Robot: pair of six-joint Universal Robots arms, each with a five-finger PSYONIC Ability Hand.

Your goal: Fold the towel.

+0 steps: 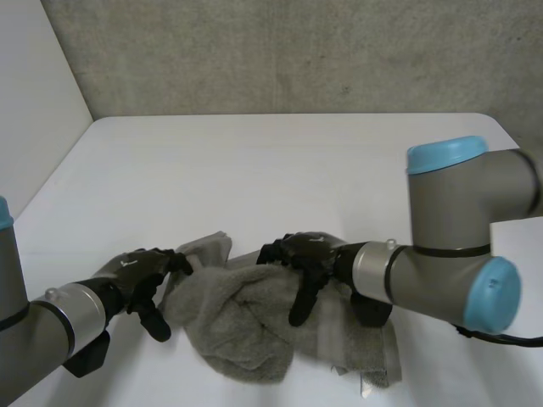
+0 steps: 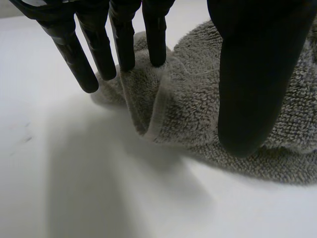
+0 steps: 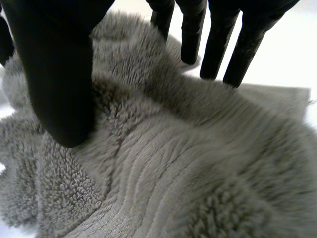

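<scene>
A grey towel (image 1: 246,326) lies crumpled in a heap on the white table (image 1: 280,170), near its front edge. My left hand (image 1: 140,278) is at the towel's left edge, open. In the left wrist view its straight fingers (image 2: 124,44) reach down to a folded hem of the towel (image 2: 198,114), with the thumb (image 2: 247,74) hanging over the cloth. My right hand (image 1: 307,259) hovers over the middle of the heap, open. In the right wrist view its thumb (image 3: 54,64) and straight fingers (image 3: 218,44) spread above the bunched towel (image 3: 173,163) with nothing pinched between them.
A grey concrete wall (image 1: 297,51) stands behind the table, and a pale wall (image 1: 34,102) closes the left side. The table's far half is bare white surface. My right arm's elbow (image 1: 458,246) rises over the right front of the table.
</scene>
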